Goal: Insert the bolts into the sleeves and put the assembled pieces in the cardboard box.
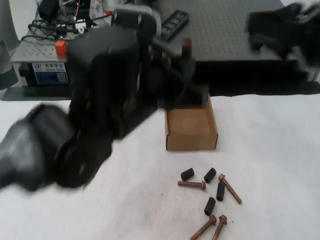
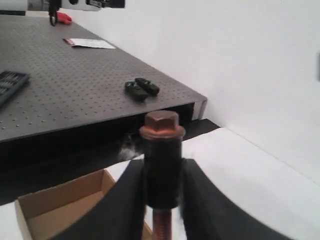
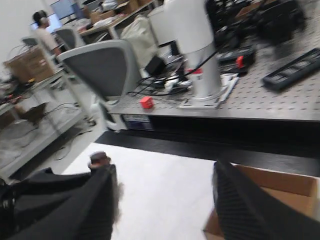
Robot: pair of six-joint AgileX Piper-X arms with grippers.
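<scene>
My left gripper point(image 2: 162, 175) is shut on an assembled piece point(image 2: 161, 150), a copper bolt with a hexagonal head pushed through a black sleeve and held upright. In the high view this piece point(image 1: 187, 50) hangs above the far edge of the open cardboard box point(image 1: 191, 127). The box point(image 2: 60, 200) lies just below the left gripper. My right gripper point(image 3: 165, 200) is open with nothing between its fingers point(image 3: 245, 205), and the box point(image 3: 280, 185) is beside it. The right arm point(image 1: 280, 27) is raised at the far right. Several loose bolts point(image 1: 192, 184) and black sleeves point(image 1: 210, 175) lie on the white cloth in front of the box.
A perforated dark bench plate point(image 1: 225, 30) stands behind the white cloth point(image 1: 270, 150), with cables and a black tray point(image 1: 172, 22) on it. Two small black and green items point(image 2: 141, 88) lie near the plate's edge. The cloth to the right of the box is bare.
</scene>
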